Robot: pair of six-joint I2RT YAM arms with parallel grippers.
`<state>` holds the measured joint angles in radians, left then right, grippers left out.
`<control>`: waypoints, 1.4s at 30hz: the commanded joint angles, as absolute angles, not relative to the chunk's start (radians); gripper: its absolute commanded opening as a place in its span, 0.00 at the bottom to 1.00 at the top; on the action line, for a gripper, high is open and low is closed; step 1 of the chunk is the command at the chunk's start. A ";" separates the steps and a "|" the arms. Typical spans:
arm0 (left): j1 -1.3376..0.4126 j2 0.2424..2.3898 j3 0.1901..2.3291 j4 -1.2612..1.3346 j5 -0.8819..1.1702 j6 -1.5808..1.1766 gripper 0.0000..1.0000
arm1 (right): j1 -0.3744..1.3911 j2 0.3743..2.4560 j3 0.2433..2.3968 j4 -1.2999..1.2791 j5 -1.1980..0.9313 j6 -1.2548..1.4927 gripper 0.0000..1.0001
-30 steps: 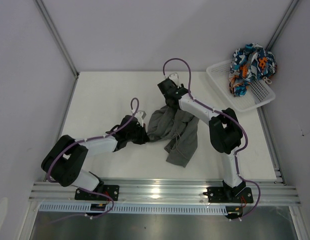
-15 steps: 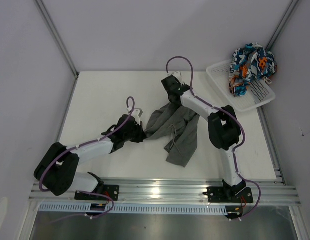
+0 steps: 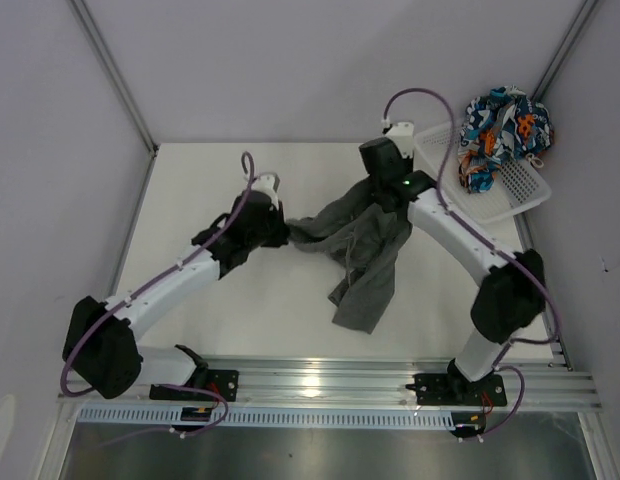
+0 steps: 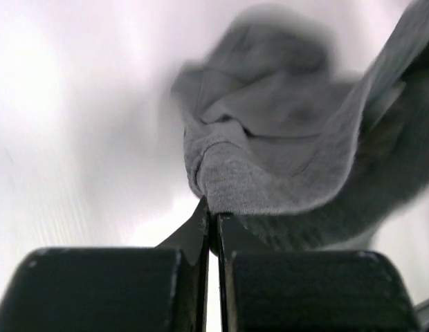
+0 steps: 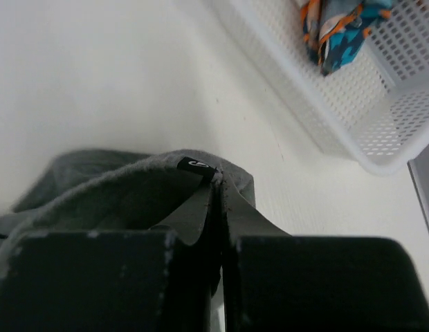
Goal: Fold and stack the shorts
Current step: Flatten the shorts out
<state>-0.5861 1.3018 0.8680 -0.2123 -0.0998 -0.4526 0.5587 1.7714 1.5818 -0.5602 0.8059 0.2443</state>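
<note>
A white mesh basket (image 3: 524, 192) sits at the far right corner of the table (image 3: 200, 180), and everything here is placed from it. The patterned shorts (image 3: 502, 128) are bunched into a heap at the basket's far end, partly inside it and rising above its rim; the right wrist view shows a fold of them hanging down inside the mesh wall. The grey shorts (image 3: 362, 262) are lifted partly off the table to the left of the basket, not touching it. Their upper edge is drawn out in a line running away from the basket's left side, and one crumpled leg trails from there toward the near edge of the table. The right gripper (image 3: 386, 198) is just beside the basket's near left corner. Its jaws are pressed together on the end of the grey shorts nearest the basket, and a small black label (image 5: 194, 164) on the cloth shows right at the fingertips. The left gripper (image 3: 281, 232) is well to the left of the basket, on the far side of the grey shorts from it. Its jaws are likewise closed, pinching a rolled hem at the opposite end of the garment. Between the two grips the cloth sags in loose folds, and the trailing leg lies flat on the table.
</note>
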 commanded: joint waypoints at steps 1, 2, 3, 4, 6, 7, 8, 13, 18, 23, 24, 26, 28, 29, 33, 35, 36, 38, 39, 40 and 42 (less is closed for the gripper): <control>-0.584 1.210 1.231 -0.383 -0.201 -0.433 0.00 | 0.567 1.524 1.557 -0.416 0.790 0.275 0.00; -0.584 1.200 1.267 -0.443 -0.206 -0.423 0.00 | 0.574 1.441 1.552 -0.419 0.764 0.269 0.00; -0.584 1.186 1.297 -0.472 -0.215 -0.413 0.00 | 0.581 1.401 1.551 -0.426 0.741 0.268 0.00; -0.584 1.151 1.349 -0.498 -0.216 -0.407 0.00 | 0.589 1.363 1.549 -0.446 0.704 0.268 0.00; -0.584 1.109 1.403 -0.564 -0.218 -0.399 0.00 | 0.630 1.255 1.549 -0.472 0.683 0.278 0.00; -0.584 1.056 1.423 -0.580 -0.216 -0.396 0.00 | 0.647 1.221 1.552 -0.506 0.670 0.282 0.00; -0.584 1.025 1.425 -0.595 -0.209 -0.394 0.00 | 0.688 1.186 1.551 -0.518 0.667 0.290 0.00; -0.586 0.862 1.457 -0.660 -0.175 -0.416 0.00 | 0.828 0.971 1.516 -0.552 0.611 0.322 0.00; -0.586 0.764 1.499 -0.664 -0.146 -0.414 0.00 | 0.931 0.891 1.541 -0.554 0.509 0.327 0.00; -0.586 0.834 1.666 -0.758 -0.176 -0.368 0.00 | 0.962 0.959 1.684 -0.604 0.495 0.299 0.00; -0.586 0.871 1.705 -0.771 -0.176 -0.361 0.00 | 0.962 0.972 1.727 -0.612 0.514 0.290 0.00; -0.586 0.908 1.761 -0.808 -0.187 -0.348 0.00 | 0.962 1.028 1.767 -0.632 0.557 0.273 0.00; -0.584 0.965 1.790 -0.830 -0.210 -0.345 0.00 | 0.956 1.083 1.827 -0.684 0.649 0.265 0.00; -0.580 0.982 1.784 -0.828 -0.219 -0.345 0.00 | 0.947 1.142 1.839 -0.695 0.669 0.270 0.00; -0.479 1.063 1.637 -0.761 -0.058 -0.376 0.00 | 0.740 1.267 1.827 -0.710 0.501 0.340 0.00; -0.389 1.094 1.538 -0.662 0.030 -0.408 0.00 | 0.596 1.310 1.755 -0.678 0.350 0.382 0.00; -0.359 1.104 1.479 -0.628 0.085 -0.420 0.00 | 0.562 1.322 1.725 -0.631 0.316 0.393 0.00; -0.293 1.166 1.436 -0.546 0.124 -0.445 0.00 | 0.481 1.354 1.663 -0.588 0.237 0.411 0.00; -0.272 1.196 1.390 -0.522 0.146 -0.454 0.00 | 0.460 1.403 1.651 -0.545 0.213 0.425 0.00; -0.255 1.227 1.381 -0.473 0.153 -0.462 0.00 | 0.436 1.435 1.644 -0.523 0.195 0.429 0.00; -0.210 1.345 1.384 -0.424 0.173 -0.491 0.00 | 0.374 1.559 1.658 -0.445 0.123 0.449 0.00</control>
<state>-0.2710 1.2778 1.3849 -0.5816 0.0978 -0.4423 0.4473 1.4693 1.6394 -0.6071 0.2546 0.4057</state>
